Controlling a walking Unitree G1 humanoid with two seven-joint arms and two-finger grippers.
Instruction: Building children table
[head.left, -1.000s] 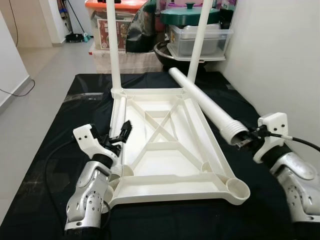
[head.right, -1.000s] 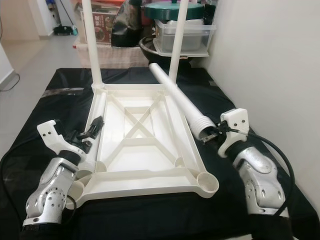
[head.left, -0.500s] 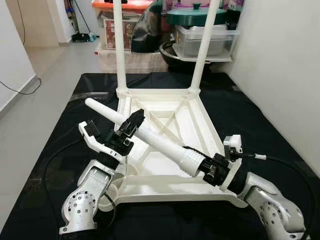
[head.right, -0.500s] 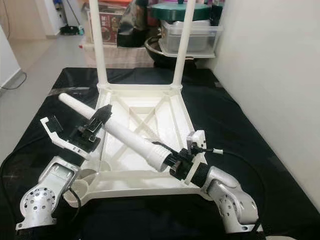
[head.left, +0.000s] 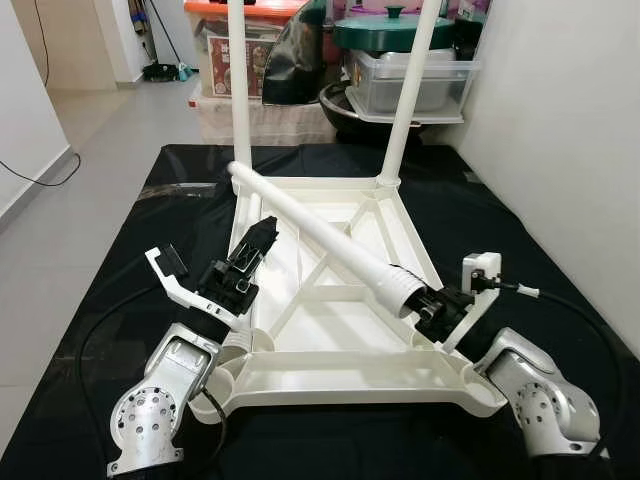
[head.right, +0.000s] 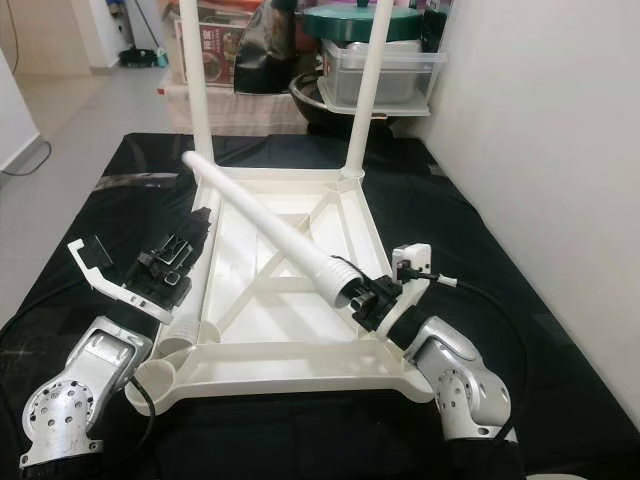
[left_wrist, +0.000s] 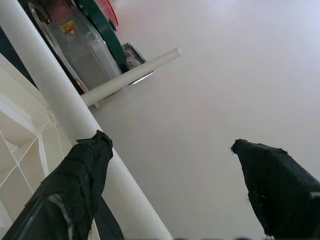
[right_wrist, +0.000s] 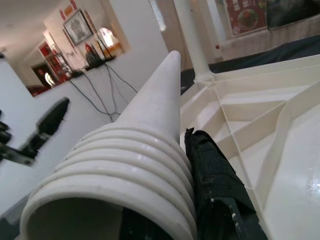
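table top (head.left: 340, 330): white plastic, upside down on the black sheet (head.left: 110, 280) that covers the work table, its ribbed underside facing up.
fitted legs (head.left: 240, 90): two white legs stand upright in the far corner sockets, one on each side.
loose leg (head.left: 320, 235): a long white tube lying slantwise above the table top, its plain end near the far left corner by the left upright leg, its ribbed threaded end low on the right side.
right tool (head.left: 432, 308): closed on the loose leg at the ribbed end, just above the right rim of the table top; in the right wrist view one black finger (right_wrist: 215, 185) lies against the threads.
left tool (head.left: 252, 250): raised over the left rim of the table top, fingers spread wide, holding nothing; it points up toward the loose leg, close under it. in the left wrist view the two black fingertips (left_wrist: 80, 180) stand well apart, with a white leg running past one of them.
near corner socket (head.left: 480, 385): empty round socket at the near right corner, beside the right arm.
background: storage boxes (head.left: 410, 80), a green lid (head.left: 385, 30) and an orange-lidded bin (head.left: 215, 40) stacked behind the table top; white wall (head.left: 560, 130) on the right.
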